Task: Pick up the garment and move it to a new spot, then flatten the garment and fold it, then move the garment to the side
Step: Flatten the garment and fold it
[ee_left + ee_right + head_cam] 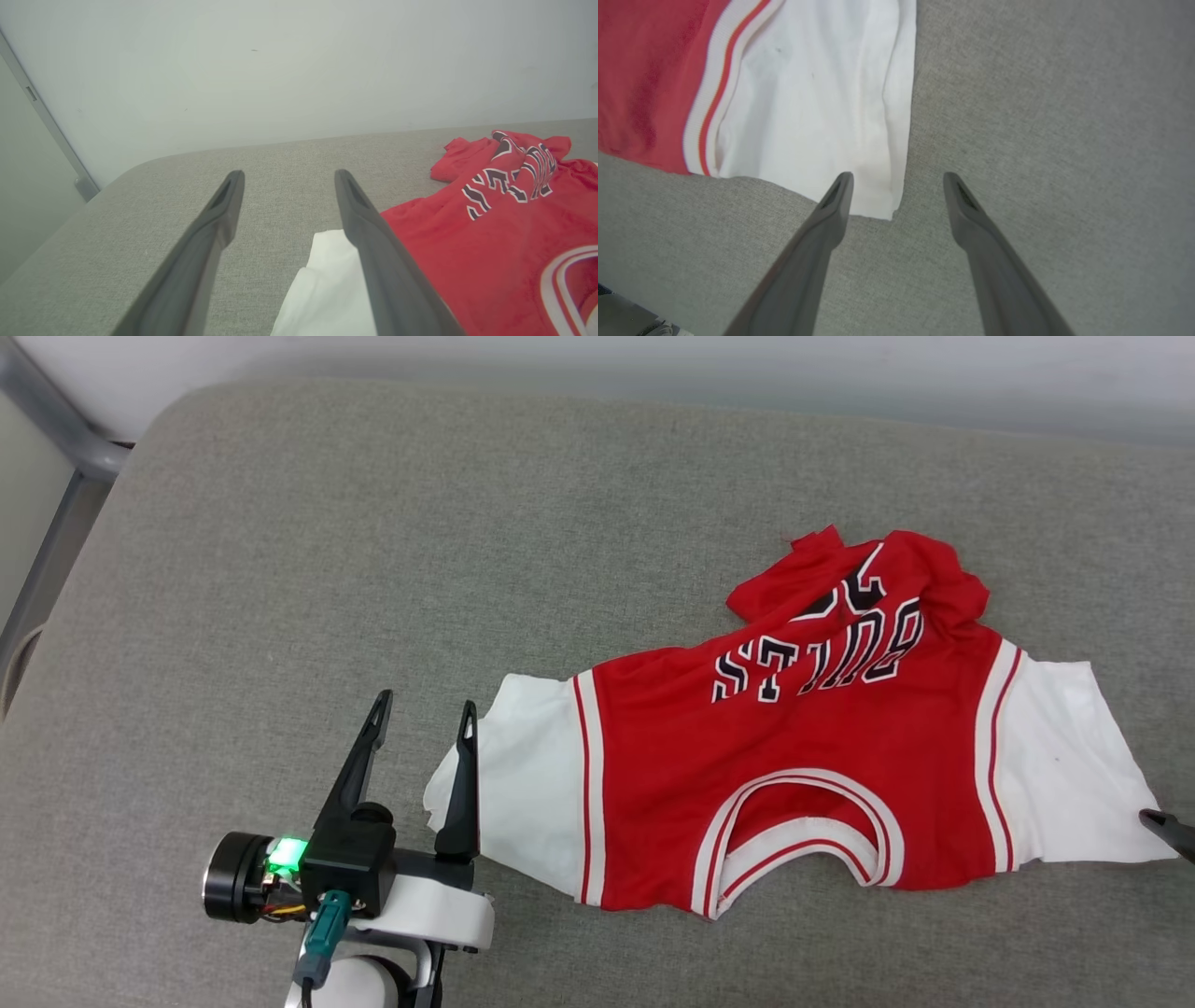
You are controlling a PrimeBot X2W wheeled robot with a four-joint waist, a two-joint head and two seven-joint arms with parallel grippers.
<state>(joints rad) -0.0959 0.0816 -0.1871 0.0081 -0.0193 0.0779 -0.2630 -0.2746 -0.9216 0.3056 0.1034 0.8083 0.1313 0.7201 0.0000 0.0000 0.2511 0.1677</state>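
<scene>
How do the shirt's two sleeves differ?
The left sleeve looks narrower, its outer edge bunched; the right sleeve lies spread flat. The left end effector overlaps the left sleeve's edge; the right sleeve's corner sits below the fingers of the right end effector. Both are white.

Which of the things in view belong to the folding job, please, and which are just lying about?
Part of the job:
- shirt
- left claw, open beside the shirt
- right claw, open at the shirt's other end

Just there:
- grey cushion under everything
- wall
- metal frame
</scene>
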